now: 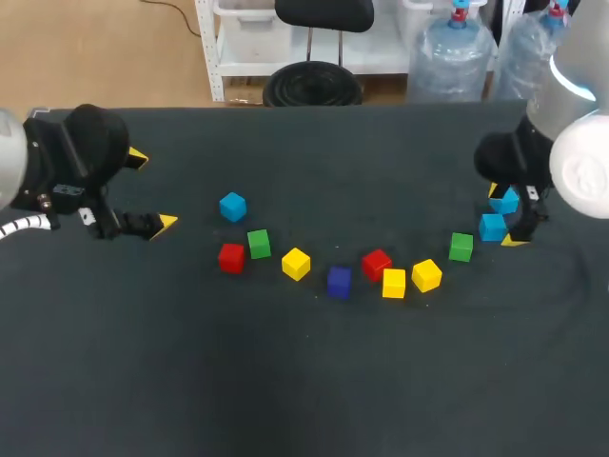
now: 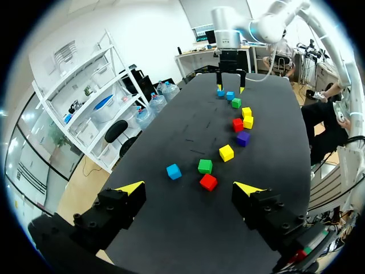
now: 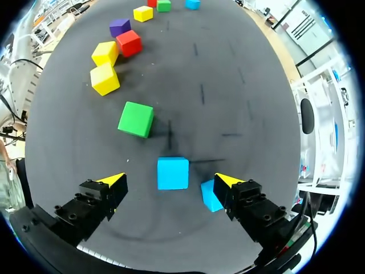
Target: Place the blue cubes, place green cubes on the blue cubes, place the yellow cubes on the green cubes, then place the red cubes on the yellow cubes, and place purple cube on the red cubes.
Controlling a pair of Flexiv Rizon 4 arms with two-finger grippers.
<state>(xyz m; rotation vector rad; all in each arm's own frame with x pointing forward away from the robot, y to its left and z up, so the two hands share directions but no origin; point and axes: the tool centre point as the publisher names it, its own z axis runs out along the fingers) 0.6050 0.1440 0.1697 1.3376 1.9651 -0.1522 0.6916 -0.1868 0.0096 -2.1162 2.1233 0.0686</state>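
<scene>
**Table**: dark top, carrying every cube; nothing is stacked.

**Right gripper**: fingers spread wide, gripping nothing, set low over its end of the row.

**Left gripper**: fingers apart, empty, well apart from the right gripper. Just ahead of it lie a red cube, a green cube and a third blue cube.

**Blue cube**: between the right gripper's fingers, touched by neither as far as shows.

**Second blue cube**: just beside the first, close against one finger and partly hidden by it.

**Near green cube**: ahead of the right gripper, with yellow, red and purple cubes beyond it.

**Step in hand:** judged to be the first, placing the blue cubes.

**Next move:** closing on the centred blue cube alone. The neighbour lies so close to the finger that it could be nudged or caught.
</scene>
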